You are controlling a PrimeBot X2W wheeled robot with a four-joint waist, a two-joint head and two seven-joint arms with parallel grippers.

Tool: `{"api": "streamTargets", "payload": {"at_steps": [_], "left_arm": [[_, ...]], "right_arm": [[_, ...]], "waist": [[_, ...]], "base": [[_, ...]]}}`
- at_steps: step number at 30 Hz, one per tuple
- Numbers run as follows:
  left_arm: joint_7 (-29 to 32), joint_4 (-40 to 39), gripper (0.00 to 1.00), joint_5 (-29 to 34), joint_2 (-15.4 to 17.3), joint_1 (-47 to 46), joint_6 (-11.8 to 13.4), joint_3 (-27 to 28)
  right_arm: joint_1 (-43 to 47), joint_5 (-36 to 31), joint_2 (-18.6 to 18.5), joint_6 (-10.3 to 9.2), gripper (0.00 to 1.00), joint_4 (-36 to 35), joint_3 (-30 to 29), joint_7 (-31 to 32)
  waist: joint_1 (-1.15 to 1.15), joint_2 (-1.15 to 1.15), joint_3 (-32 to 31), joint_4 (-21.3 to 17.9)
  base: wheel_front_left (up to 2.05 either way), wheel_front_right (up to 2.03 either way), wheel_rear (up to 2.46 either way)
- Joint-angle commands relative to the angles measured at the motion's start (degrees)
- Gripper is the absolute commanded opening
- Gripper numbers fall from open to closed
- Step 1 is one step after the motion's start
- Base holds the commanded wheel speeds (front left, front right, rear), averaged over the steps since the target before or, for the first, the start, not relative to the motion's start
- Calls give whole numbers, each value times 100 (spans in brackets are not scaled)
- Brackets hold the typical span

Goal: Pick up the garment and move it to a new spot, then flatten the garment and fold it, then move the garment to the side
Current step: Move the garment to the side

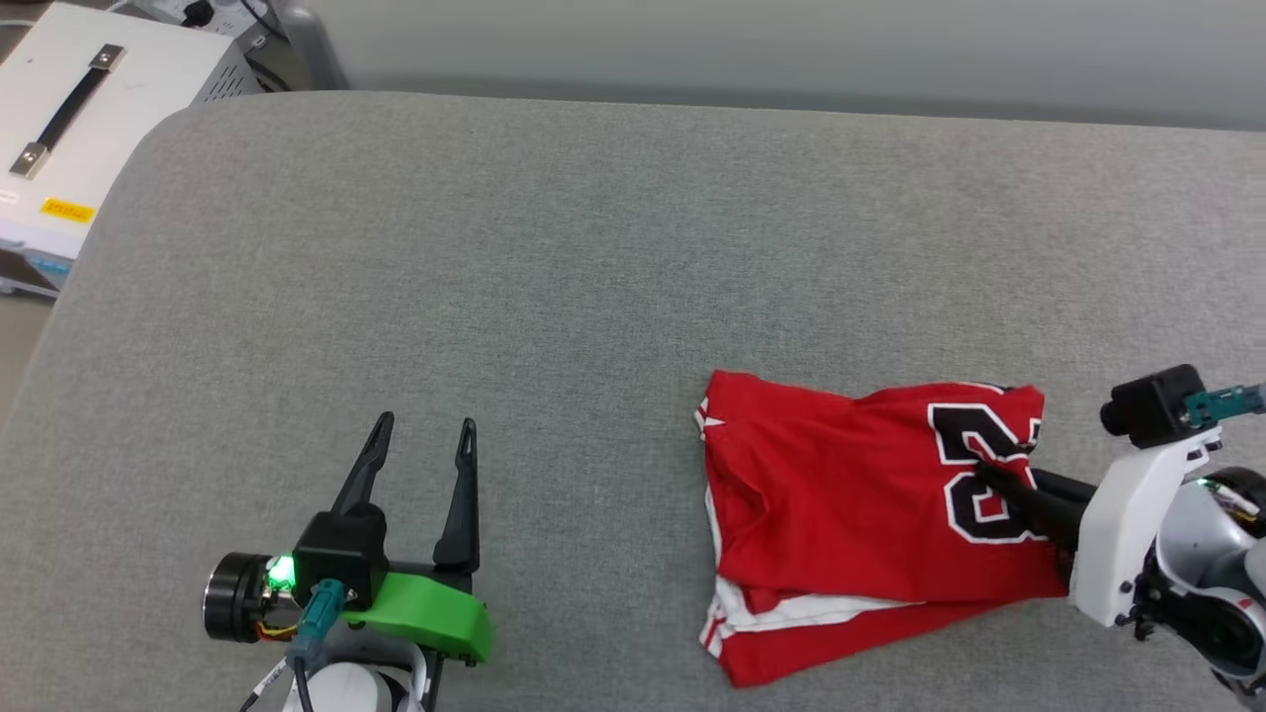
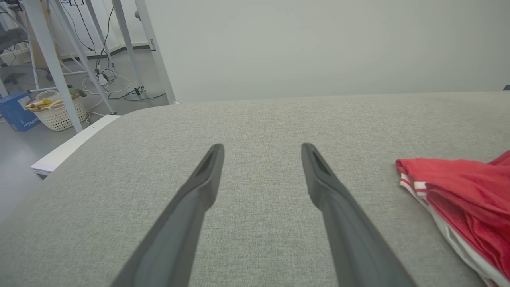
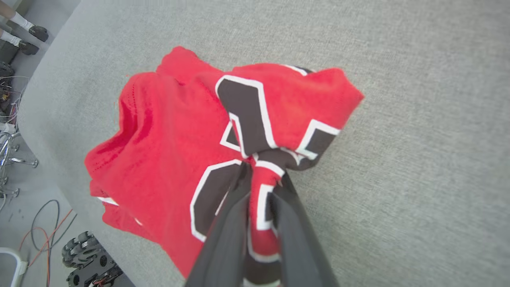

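Right fingers (image 3: 239,199) closed, pinching the garment (image 1: 831,494) at its number | left fingers (image 2: 207,175) wide apart, empty

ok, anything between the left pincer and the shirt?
Nothing visible. Only bare grey padded surface lies between the open left pincer and the garment. The right pincer is shut on the garment at its black number print.

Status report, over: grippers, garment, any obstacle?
Left gripper open, apart from garment. Right gripper shut on garment, roughly folded, on grey surface. Nothing in the way.
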Motion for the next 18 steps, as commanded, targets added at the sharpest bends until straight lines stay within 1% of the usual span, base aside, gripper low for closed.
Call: {"api": "streamTargets", "payload": {"at_steps": [1,6,11,15,18], "left_arm": [[-33,-28,100,4,-4,55,22,39],[-33,-79,100,19,24,110,22,86],[-33,-184,100,41,73,88,36,147],[-33,-259,100,70,131,-8,25,171],[-33,-360,100,96,182,-125,21,187]], "right_arm": [[-141,-69,-164,-4,0,-61,-7,-71],[-277,-115,-583,-4,0,-174,-204,-102],[-442,-171,-975,-4,0,-168,-458,28],[-591,-220,-1178,-4,0,-6,-799,92],[-716,-363,-1326,-4,0,130,-1024,101]], "waist": [[0,0,-99,-263],[0,0,-95,-651],[0,0,75,-1078],[0,0,283,-1307],[0,0,525,-1405]], "base": [[0,0,0],[0,0,0],[0,0,0],[0,0,0],[0,0,0]]}}
